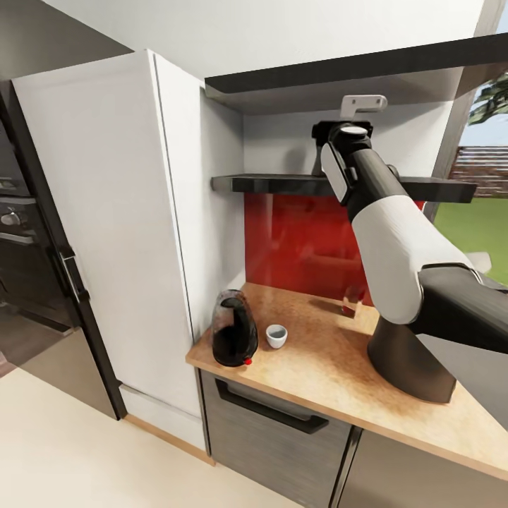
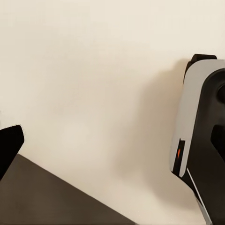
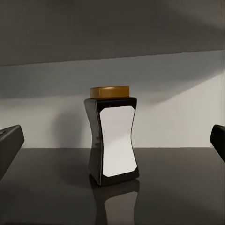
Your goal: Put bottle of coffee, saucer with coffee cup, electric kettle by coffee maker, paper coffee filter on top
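Your right arm (image 1: 395,233) is raised to the dark kitchen shelf (image 1: 282,183), with the right gripper (image 3: 112,140) pointed straight at the bottle of coffee (image 3: 112,136). In the right wrist view the bottle stands upright on the shelf, near the back wall — a black, waisted jar with a white label and a golden-brown lid. The gripper's two dark fingertips (image 3: 9,140) show at the far edges of that picture, spread wide, with the bottle centred between them but farther in and touching neither. So that claw is released and holds nothing.

From the head view, your forearm hides the bottle; you see the wrist at the shelf's front edge, below the upper shelf (image 1: 353,70).

On the wooden countertop (image 1: 331,367) below, the dark rounded electric kettle (image 1: 234,329) stands at the left end, beside the tall white cabinet (image 1: 106,233). The small white coffee cup (image 1: 276,336) sits upright just beside it, apart from it. Farther back, by the red backsplash (image 1: 296,240), there is a small glassy object you cannot make out (the arm partly covers it).

Your left gripper (image 2: 9,150) shows two dark fingertips, spread wide, at the side edges of the left wrist view, over pale floor (image 2: 93,84) — it is released. The robot's own body (image 2: 201,140) is alongside.
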`<state>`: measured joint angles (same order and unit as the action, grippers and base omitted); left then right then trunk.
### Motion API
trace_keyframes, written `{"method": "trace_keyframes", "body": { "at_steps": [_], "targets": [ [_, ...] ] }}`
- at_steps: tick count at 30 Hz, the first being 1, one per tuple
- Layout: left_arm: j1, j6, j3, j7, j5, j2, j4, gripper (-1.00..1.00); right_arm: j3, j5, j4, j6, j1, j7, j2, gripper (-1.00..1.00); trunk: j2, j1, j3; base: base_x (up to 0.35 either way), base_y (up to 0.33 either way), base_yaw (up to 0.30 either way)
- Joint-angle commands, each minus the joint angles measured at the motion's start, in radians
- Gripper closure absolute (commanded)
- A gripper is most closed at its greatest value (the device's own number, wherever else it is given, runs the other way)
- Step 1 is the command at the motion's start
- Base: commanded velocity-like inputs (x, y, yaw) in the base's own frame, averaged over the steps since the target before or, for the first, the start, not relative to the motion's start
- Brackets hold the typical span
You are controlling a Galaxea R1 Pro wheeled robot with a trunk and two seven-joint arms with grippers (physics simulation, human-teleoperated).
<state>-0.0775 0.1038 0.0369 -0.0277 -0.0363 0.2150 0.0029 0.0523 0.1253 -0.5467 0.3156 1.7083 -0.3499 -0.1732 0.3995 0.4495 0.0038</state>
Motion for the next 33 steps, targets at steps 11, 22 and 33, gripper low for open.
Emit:
{"method": "trace_keyframes", "body": {
  "at_steps": [11,22,33],
  "targets": [
    [0.002,-0.005,0.004,-0.001,-0.004,0.001,0.001,-1.0,0.007,0.012,-0.007,0.006,0.0,0.0,-0.001,-1.0,0.0,0.0,0.0,0.149,0.152,0.0],
    [0.002,-0.01,0.003,-0.001,-0.003,-0.001,0.001,-1.0,0.008,0.014,-0.009,0.007,0.0,-0.023,-0.001,-1.0,0.0,0.0,0.0,0.011,0.011,0.0],
    [0.002,-0.01,0.003,-0.001,-0.002,0.002,0.002,-1.0,0.004,0.013,-0.011,0.008,0.0,-0.056,-0.001,-1.0,0.0,0.0,0.0,0.0,0.0,0.0]
  ]
}}
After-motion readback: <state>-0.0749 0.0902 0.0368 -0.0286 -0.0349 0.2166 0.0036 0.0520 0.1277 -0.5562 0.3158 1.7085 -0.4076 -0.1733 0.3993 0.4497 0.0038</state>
